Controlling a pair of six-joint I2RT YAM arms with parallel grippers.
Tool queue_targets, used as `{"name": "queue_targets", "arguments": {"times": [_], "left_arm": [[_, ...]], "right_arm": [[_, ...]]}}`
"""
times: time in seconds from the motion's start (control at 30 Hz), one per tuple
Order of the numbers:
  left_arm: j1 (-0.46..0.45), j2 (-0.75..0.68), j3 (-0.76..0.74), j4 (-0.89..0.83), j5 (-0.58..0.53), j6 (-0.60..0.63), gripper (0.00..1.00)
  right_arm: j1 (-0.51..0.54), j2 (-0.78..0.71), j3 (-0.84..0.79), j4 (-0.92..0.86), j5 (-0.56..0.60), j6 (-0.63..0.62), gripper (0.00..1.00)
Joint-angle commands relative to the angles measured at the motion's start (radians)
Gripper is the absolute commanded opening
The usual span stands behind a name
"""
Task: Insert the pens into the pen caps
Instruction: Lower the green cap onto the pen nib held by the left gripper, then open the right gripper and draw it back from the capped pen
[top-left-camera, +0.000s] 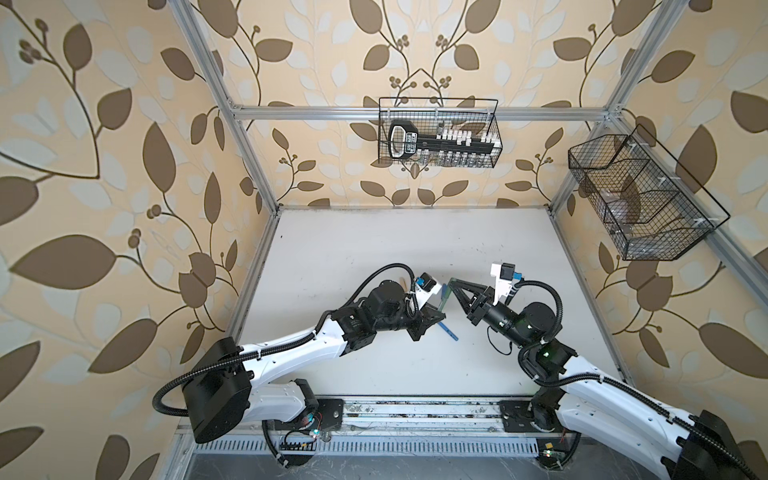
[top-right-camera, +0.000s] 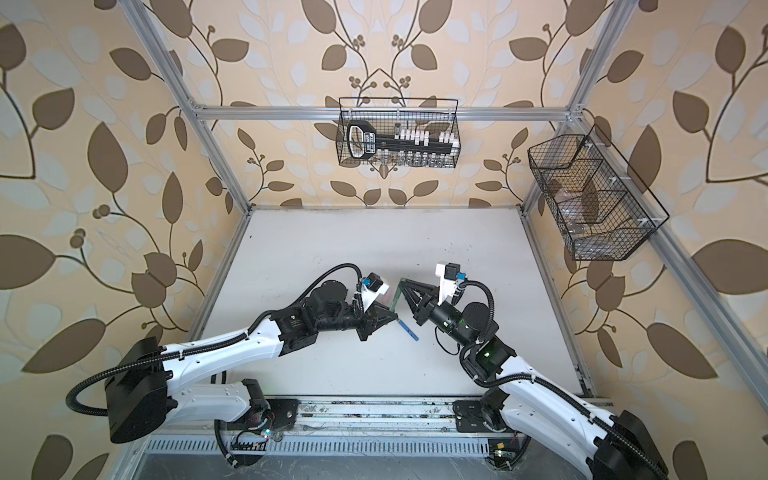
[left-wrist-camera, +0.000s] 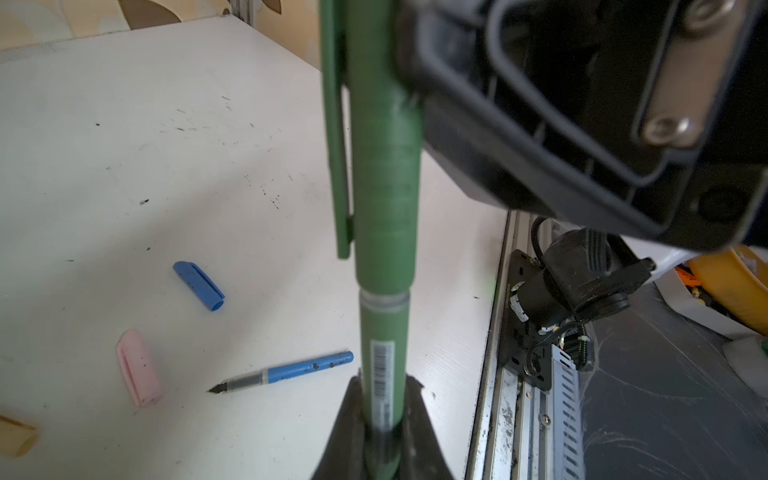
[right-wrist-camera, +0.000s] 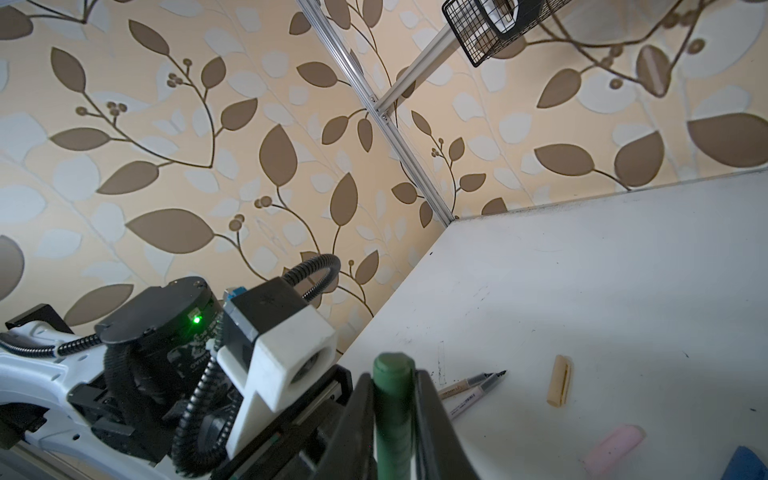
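The green pair is the step in hand. The left gripper (left-wrist-camera: 384, 378) has its fingers closed narrow on the lower barrel of the green pen (left-wrist-camera: 382, 353), which it holds in the air over the middle of the desk (top-left-camera: 374, 249). The green cap (left-wrist-camera: 384, 187) sits over the pen's tip end, and its rim meets the pale ring at the top of the barrel, so the cap looks home or very nearly so. The right gripper (right-wrist-camera: 394, 374) has a finger close on each side of the cap. From the wrist view I cannot tell whether they press on it or only flank it. If the cap needs a last push, it should go straight along the pen while the left fingers hold firm. Otherwise the right fingers should spread and draw back along the same line, so they do not drag the cap off again, and the left arm can then lay the capped pen down. Three pairs lie loose on the desk. The blue pen (left-wrist-camera: 286, 370) is near the blue cap (left-wrist-camera: 198, 286) and the pink cap (left-wrist-camera: 139, 368). The tan cap (right-wrist-camera: 559, 386) is close to a tan pen (right-wrist-camera: 459, 386) and a paler pen (right-wrist-camera: 469, 402) lying side by side. The blue pen is nearest and looks the likely next pick.
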Motion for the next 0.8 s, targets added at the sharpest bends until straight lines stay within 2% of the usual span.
{"name": "queue_targets", "arguments": {"times": [0.0, 0.07, 0.2, 0.27, 0.33, 0.5, 0.6, 0.77], "left_arm": [[-0.008, -0.022, 0.053, 0.039, 0.012, 0.002, 0.0], [-0.008, -0.016, 0.061, 0.032, 0.006, 0.006, 0.0], [-0.008, 0.0, 0.067, 0.014, 0.007, 0.013, 0.0], [-0.008, 0.004, 0.065, 0.014, 0.01, 0.012, 0.0], [-0.008, 0.004, 0.061, 0.018, 0.013, 0.012, 0.0], [-0.008, 0.01, 0.063, 0.016, 0.012, 0.02, 0.0], [-0.008, 0.016, 0.069, 0.02, 0.011, 0.014, 0.0], [-0.008, 0.017, 0.067, 0.036, 0.021, 0.004, 0.0]], "right_arm": [[0.007, -0.037, 0.0, -0.067, -0.01, -0.059, 0.23], [0.006, -0.065, 0.018, -0.123, -0.034, -0.084, 0.29], [0.007, -0.128, 0.069, -0.259, -0.062, -0.134, 0.48], [-0.003, -0.14, 0.108, -0.328, -0.066, -0.143, 0.54], [-0.034, -0.126, 0.154, -0.389, -0.098, -0.137, 0.56], [-0.152, -0.074, 0.232, -0.448, -0.303, -0.101, 0.61], [-0.171, -0.045, 0.302, -0.584, -0.329, -0.158, 0.61], [-0.182, -0.023, 0.346, -0.624, -0.382, -0.182, 0.61]]}}
